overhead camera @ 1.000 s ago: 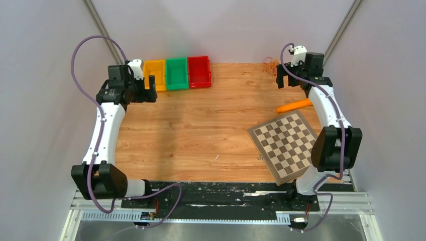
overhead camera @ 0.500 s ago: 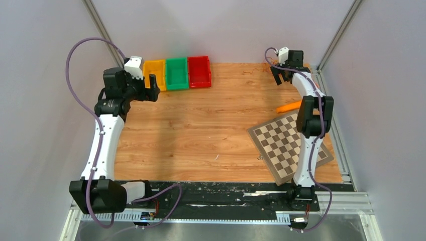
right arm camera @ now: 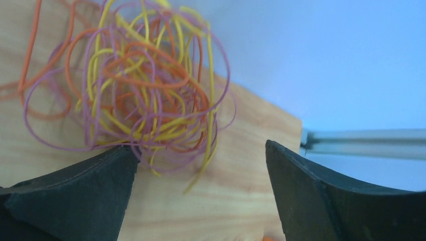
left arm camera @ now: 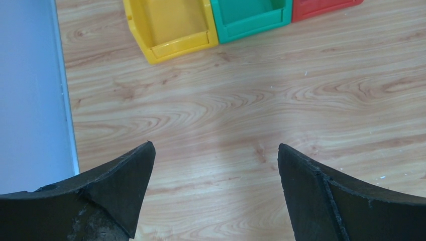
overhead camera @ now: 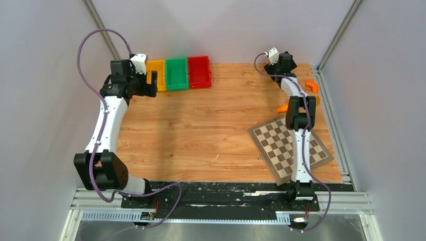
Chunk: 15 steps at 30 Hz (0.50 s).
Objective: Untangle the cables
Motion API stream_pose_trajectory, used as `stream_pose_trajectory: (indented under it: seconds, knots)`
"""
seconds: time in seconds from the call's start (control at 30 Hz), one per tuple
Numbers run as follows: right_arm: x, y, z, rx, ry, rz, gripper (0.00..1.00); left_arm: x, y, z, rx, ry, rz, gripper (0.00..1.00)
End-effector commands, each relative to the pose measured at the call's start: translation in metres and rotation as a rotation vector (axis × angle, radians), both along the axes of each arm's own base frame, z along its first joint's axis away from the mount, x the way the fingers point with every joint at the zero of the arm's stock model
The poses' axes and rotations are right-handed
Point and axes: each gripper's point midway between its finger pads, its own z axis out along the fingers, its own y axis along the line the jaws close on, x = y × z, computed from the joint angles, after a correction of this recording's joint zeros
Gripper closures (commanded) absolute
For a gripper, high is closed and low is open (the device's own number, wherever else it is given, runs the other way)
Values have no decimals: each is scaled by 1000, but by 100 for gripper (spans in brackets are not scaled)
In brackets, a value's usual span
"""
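Cables (right arm camera: 145, 85): yellow, orange and lilac tangle, upper left of right-wrist view; probably light, springy, best pinched at one outer loop; right gripper (right arm camera: 201, 150) and left gripper (left arm camera: 216, 150), jaws apart, empty.

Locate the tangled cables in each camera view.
Top external: mostly hidden, a few orange strands visible just left of the right tool; the right tool covers the far right corner of the wooden table.
Left wrist: not in it.
Right wrist: cables upper left, ahead of the tool.
Shared landmark: the wooden table.
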Motion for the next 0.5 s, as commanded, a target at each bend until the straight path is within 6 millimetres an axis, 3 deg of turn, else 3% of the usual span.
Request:
stream_pose_trajectory:
  seconds: [0.0, 0.07, 0.1, 0.23, 0.3, 0.33, 0.43, 0.47]
  knots:
    - [30, 0, -7, -97, -106, 34, 0, 9, 7, 19, 46, -25, 12, 0]
    - [38, 1, -8, -127, -149, 62, 4, 12, 8, 18, 52, -14, 14, 0]
    - [41, 2, -8, -141, -168, 75, 11, 12, 8, 18, 53, -9, 15, 0]
    - [45, 16, 7, -106, -194, 141, 68, 19, 11, 24, 37, -25, 53, 0]
    - [36, 64, 26, -57, -166, 267, 95, 24, 19, 31, 30, -63, 126, 0]
    - [27, 82, 38, -35, -159, 329, 100, 23, 20, 33, 18, -79, 146, 0]
    - [-10, 135, 97, 73, -172, 496, 100, 23, 10, 48, 6, -177, 75, 0]
    - [-25, 152, 118, 117, -165, 547, 100, 20, 4, 39, 7, -170, 34, 0]
